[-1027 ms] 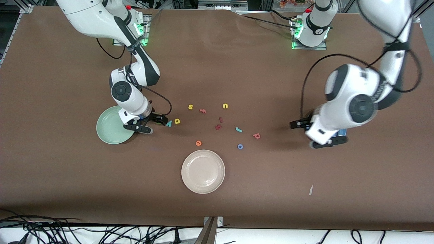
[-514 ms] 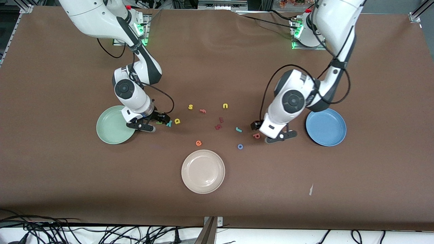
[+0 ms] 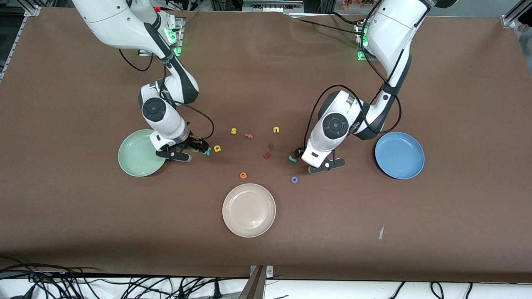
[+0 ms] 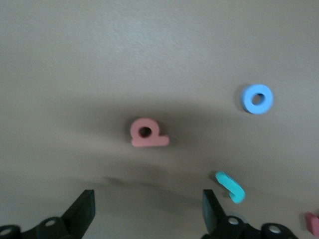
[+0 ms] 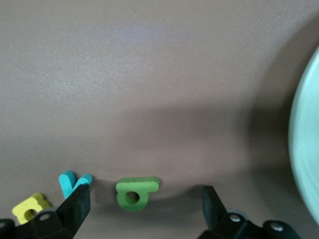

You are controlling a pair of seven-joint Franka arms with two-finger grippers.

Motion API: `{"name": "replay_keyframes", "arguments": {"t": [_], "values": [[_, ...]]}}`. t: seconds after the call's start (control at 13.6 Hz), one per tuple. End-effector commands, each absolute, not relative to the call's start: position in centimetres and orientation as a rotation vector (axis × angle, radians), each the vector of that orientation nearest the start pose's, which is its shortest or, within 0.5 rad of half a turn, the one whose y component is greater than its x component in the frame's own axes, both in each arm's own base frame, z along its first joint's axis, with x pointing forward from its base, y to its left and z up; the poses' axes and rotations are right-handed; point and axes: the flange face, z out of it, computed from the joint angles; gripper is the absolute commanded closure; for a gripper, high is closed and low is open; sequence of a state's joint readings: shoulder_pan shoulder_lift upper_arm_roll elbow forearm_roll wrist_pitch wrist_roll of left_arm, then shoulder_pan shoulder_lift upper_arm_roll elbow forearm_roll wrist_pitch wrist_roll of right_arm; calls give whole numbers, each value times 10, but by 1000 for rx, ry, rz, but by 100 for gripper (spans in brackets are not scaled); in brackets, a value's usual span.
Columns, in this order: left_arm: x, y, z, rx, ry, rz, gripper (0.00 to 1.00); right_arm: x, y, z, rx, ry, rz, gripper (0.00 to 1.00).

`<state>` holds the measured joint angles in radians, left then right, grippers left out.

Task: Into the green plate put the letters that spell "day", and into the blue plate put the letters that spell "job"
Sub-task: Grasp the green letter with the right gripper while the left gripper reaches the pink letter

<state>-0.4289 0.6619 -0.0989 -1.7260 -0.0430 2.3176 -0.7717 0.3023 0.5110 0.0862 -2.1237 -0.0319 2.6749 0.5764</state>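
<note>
We held our left gripper (image 4: pixel 144 211) wide open over the pink "b" (image 4: pixel 147 134) near the blue plate (image 3: pixel 399 155), and our right gripper (image 5: pixel 144 211) open over the green "d" (image 5: pixel 135 192) beside the green plate (image 3: pixel 139 153), ready to grab each.

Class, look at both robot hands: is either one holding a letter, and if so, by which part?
Neither. The left hand is open over the pink b; the right hand is open over the green d. Both letters lie untouched on the table.
</note>
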Motion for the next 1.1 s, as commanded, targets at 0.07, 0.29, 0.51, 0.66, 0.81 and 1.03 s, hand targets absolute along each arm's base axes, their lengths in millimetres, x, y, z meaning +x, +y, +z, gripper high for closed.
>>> {"name": "replay_keyframes", "arguments": {"t": [0.07, 0.29, 0.51, 0.66, 0.81, 1.03], "values": [[595, -326, 192, -3124, -473, 143, 10, 529, 208, 165, -3119, 222, -70, 0], [602, -324, 181, -3117, -484, 146, 15, 528, 207, 164, -3112, 218, -92, 0], [605, -322, 172, -3109, -500, 152, 21, 528, 207, 163, -3112, 223, -90, 1], [607, -322, 171, -3111, -504, 148, 26, 527, 212, 164, -3107, 211, -104, 5], [608, -322, 171, -3110, -505, 147, 34, 526, 214, 161, -3106, 203, -105, 14], [607, -322, 170, -3108, -512, 150, 45, 526, 215, 162, -3105, 196, -112, 33]]}}
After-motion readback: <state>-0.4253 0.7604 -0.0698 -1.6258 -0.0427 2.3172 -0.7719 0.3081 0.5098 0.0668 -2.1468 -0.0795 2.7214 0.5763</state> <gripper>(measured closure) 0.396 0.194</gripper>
